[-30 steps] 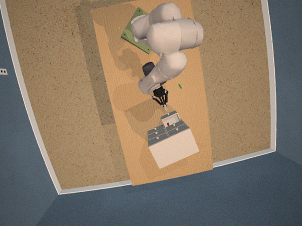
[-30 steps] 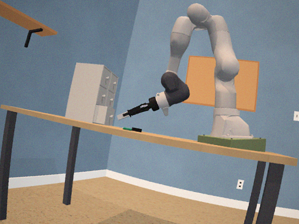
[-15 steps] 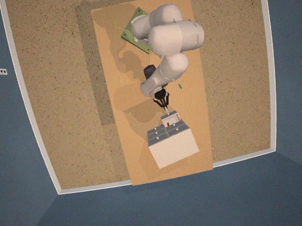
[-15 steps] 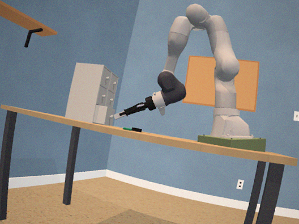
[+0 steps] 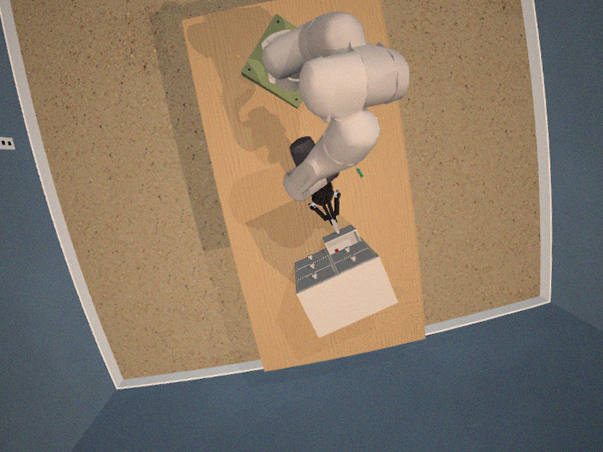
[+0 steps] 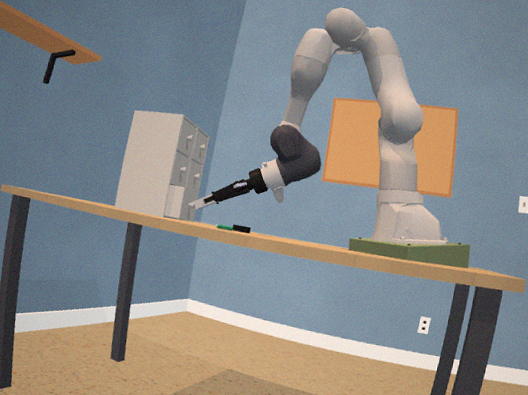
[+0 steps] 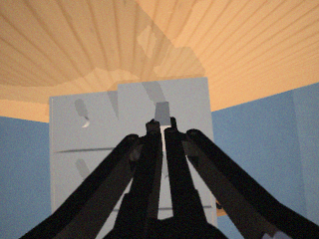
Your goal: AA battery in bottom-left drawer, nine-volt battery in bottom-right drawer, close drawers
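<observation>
The small white chest [image 5: 347, 291] stands on the table with its grey drawer fronts facing the arm. The left drawer of the bottom row [image 5: 342, 240] is pulled partly out, and a small red thing [image 5: 336, 250] lies in it. My gripper [image 5: 335, 225] is shut and empty, with its tips at that drawer's front, as the exterior view also shows [image 6: 196, 202]. In the wrist view the shut fingers [image 7: 161, 125] point at the drawer's handle [image 7: 161, 113]. A small green battery [image 5: 360, 172] lies on the table beside the arm. A black nine-volt battery [image 6: 241, 227] lies next to it [image 6: 223, 226].
The arm's green base plate [image 5: 272, 67] sits at the far end of the table. The other drawers [image 5: 313, 270] look pushed in. The chest stands near the table's end edge.
</observation>
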`<state>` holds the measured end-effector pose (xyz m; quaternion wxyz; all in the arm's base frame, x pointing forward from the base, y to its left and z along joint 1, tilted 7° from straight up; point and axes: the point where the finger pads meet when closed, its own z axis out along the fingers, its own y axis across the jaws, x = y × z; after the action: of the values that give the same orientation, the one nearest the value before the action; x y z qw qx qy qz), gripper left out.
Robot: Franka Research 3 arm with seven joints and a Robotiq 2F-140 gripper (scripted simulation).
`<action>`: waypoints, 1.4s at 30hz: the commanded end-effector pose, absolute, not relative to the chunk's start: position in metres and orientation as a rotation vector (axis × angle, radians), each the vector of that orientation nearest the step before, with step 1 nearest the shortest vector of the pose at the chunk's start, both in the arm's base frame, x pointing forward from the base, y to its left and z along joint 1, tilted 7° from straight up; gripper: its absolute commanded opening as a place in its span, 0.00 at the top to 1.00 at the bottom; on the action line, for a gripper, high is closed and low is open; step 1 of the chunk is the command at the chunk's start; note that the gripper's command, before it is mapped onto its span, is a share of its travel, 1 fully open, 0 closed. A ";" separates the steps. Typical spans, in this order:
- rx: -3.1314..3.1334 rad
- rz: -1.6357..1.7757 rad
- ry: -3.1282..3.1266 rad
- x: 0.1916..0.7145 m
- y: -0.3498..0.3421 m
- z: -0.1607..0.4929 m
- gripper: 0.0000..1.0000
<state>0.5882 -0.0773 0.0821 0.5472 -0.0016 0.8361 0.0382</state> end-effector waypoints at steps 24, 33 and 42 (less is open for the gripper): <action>0.006 0.097 1.987 0.625 -0.075 0.085 1.00; 0.006 0.097 1.987 0.631 -0.075 0.085 1.00; 0.006 0.097 1.987 0.635 -0.075 0.086 1.00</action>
<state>0.6343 -0.0756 0.0870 0.5465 -0.0002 0.8365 0.0392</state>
